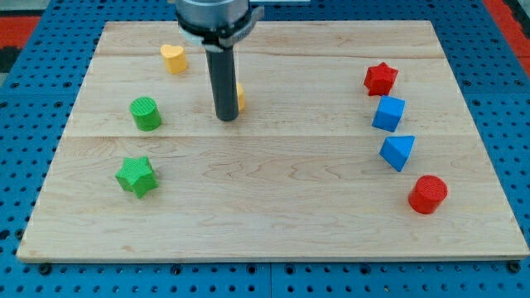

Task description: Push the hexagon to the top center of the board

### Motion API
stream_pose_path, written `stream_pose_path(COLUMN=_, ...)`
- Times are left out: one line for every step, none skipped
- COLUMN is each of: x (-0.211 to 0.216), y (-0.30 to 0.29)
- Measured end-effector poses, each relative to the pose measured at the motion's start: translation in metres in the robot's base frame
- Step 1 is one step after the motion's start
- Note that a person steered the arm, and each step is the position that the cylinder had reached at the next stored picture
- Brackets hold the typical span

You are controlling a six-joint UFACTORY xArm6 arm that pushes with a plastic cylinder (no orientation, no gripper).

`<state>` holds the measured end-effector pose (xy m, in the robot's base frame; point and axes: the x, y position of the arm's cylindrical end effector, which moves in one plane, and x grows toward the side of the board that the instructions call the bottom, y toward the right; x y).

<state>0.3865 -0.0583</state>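
Near the board's [273, 215] upper middle, the tip [226, 117] touches the left side of a yellow block [240, 96], mostly hidden behind the rod, presumably the hexagon. No claw on this rig. Push under way; next, nudge it toward the view's top, staying centred. Yellow heart [174, 58] sits apart at upper left.

the worktop [273, 207] is pale wood with a fine grain, on a blue dotted base [33, 108]. blocks: yellow heart [173, 58], a yellow block [240, 97] whose shape is hidden behind the rod, green cylinder [146, 113], green star [136, 175], red star [381, 79], blue cube [388, 113], blue wedge [397, 152], red cylinder [427, 194]. the rod [223, 83] is dark grey.
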Motion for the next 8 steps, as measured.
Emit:
stream_pose_path(x=-0.033, y=-0.017)
stream_pose_path(x=-0.046, y=-0.005)
stream_pose_path(x=-0.083, y=0.021)
stream_pose_path(x=-0.085, y=-0.042)
stream_pose_path(x=-0.088, y=-0.029)
stream_pose_path(x=-0.123, y=0.038)
stream_pose_path(x=-0.134, y=0.107)
stream_pose_path(x=-0.11, y=0.059)
